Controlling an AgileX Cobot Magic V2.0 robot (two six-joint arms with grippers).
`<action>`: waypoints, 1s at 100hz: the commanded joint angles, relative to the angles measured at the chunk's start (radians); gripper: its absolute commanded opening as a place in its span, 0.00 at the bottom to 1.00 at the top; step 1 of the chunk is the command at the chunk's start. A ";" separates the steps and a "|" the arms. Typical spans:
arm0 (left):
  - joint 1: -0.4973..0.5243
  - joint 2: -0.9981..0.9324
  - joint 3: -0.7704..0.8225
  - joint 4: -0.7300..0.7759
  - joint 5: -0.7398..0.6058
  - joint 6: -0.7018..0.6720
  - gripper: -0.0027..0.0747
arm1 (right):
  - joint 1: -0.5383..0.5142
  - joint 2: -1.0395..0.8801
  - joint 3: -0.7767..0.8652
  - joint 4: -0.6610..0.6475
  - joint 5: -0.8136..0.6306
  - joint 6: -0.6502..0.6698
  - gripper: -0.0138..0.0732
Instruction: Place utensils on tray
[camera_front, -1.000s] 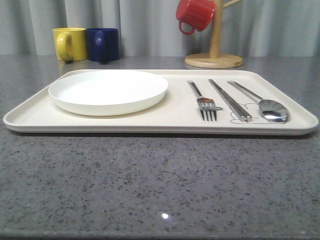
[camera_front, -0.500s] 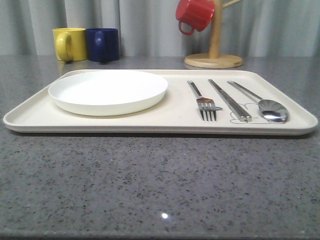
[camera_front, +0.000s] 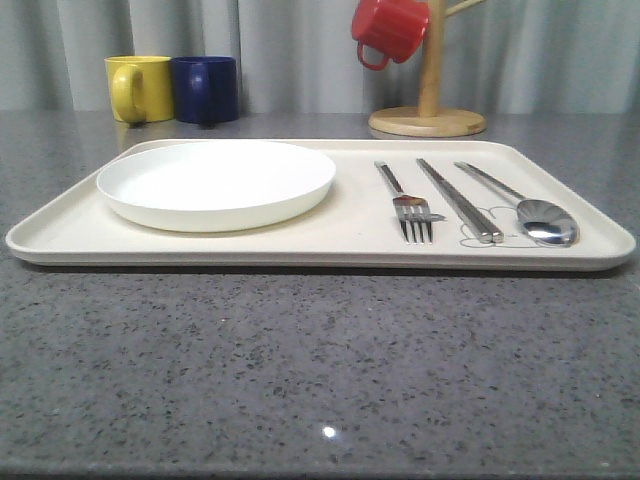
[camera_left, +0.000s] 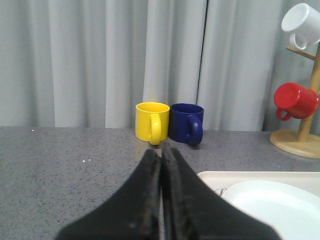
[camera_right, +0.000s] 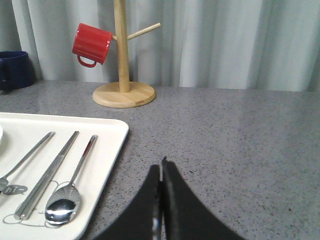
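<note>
Fork (camera_front: 412, 205), flat chopsticks (camera_front: 460, 200) and round-bowled spoon (camera_front: 530, 210), all shiny silver, lie side by side on right half of cream tray (camera_front: 60, 240), beside white plate (camera_front: 216, 183). Left fingers (camera_left: 161, 165) closed, empty; right fingers (camera_right: 161, 172) closed, empty, above grey counter (camera_right: 240, 140).

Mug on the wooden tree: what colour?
Red mug, clearest in the right wrist view.

Fork (camera_front: 409, 207), chopsticks (camera_front: 460, 200), spoon (camera_front: 530, 210) side by side on cream tray (camera_front: 330, 245)
</note>
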 joint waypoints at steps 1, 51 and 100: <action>-0.005 0.005 -0.027 -0.005 -0.068 -0.001 0.01 | -0.005 -0.059 0.022 0.005 -0.094 -0.015 0.08; -0.005 0.005 -0.027 -0.005 -0.068 -0.001 0.01 | -0.060 -0.231 0.214 0.006 -0.178 -0.015 0.08; -0.005 0.005 -0.027 -0.005 -0.068 -0.001 0.01 | -0.063 -0.231 0.214 0.006 -0.179 -0.014 0.08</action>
